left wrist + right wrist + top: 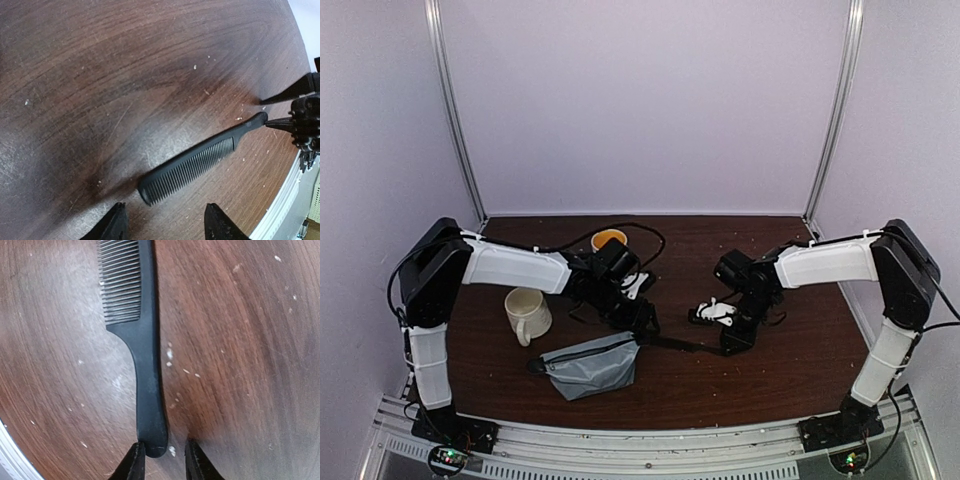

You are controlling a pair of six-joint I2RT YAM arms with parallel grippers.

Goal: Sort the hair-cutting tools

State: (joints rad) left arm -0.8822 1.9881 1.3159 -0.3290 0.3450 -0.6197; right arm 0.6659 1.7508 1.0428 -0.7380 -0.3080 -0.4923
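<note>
Flat on the brown table (800, 370), low and centre in the top view, just right of the grey pouch (590, 365): the long black comb (685, 345), toothed end toward the left arm, handle toward the right. Straddled at the very tip of that handle by the right gripper (162, 460), fingers only narrowly apart, one seemingly touching the plastic, the other with a sliver of gap, so not yet clamped as far as can be judged. Flanked at the toothed end by the left gripper (167, 227), spread wide at the bottom of its wrist view and holding nothing. Main hazard, probably: closing on so little handle. Likely to squirt the rounded tip out from between the pads, or to raise the comb as a long lever prone to drooping and swivelling. Also a danger of pinching down onto the table and scraping rather than gripping, given such a thin, flat tool. With both grippers at one tool, some chance of a tug from two ends or a knock between fingers. Any drag toward the lower left likely to foul the pouch.
</note>
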